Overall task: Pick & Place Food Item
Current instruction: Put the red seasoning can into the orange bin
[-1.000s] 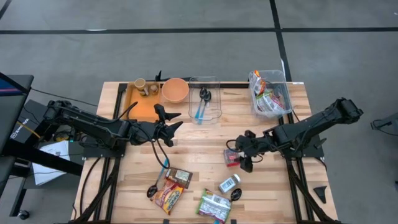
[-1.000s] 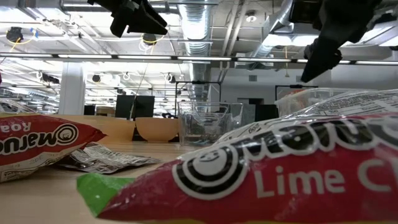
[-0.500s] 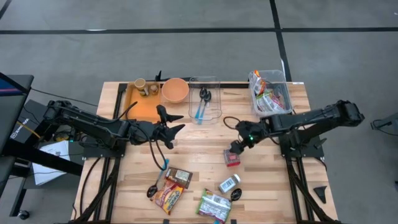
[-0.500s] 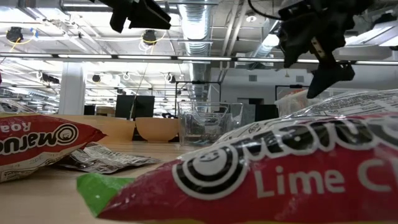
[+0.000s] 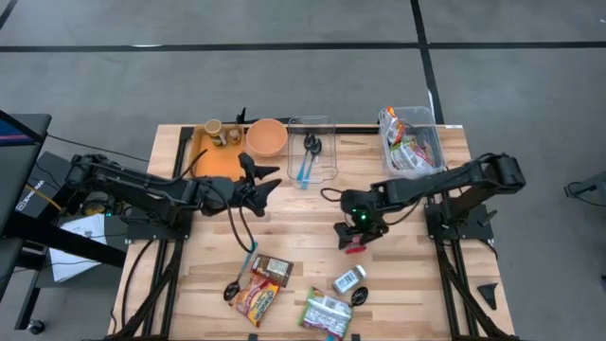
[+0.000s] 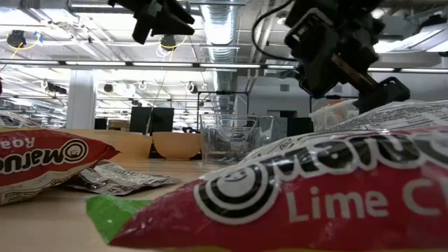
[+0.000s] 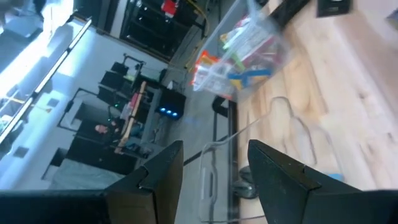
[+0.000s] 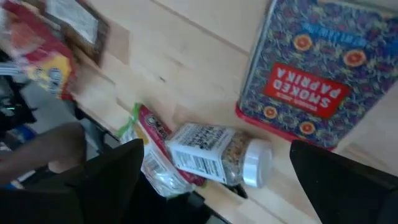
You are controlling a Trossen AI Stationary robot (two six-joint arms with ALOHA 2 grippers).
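Note:
A red and blue smoked paprika tin [image 8: 317, 81] lies flat on the wooden table [image 5: 303, 223], right of centre [image 5: 354, 245]. My right gripper [image 5: 348, 230] hovers open just above it, fingers slanting down [image 8: 227, 186], touching nothing. Nearer the front edge lie a white-capped spice jar [image 8: 217, 152], a green and red packet [image 5: 327, 313], a red noodle packet [image 5: 254, 299] and a brown packet [image 5: 273, 270]. My left gripper [image 5: 261, 185] waits raised at the left centre, its fingers apart [image 7: 214, 180] with nothing between them.
A clear bin of packets [image 5: 412, 142] stands at the far right, and a clear container with utensils [image 5: 311, 161] at the far middle. An orange tray [image 5: 213, 156] holds a cup, with a bowl [image 5: 268, 137] beside it. A black spoon [image 5: 232, 289] lies near the front.
My right gripper has rolled about its own axis and come down over the paprika tin. The tin has stayed where it was.

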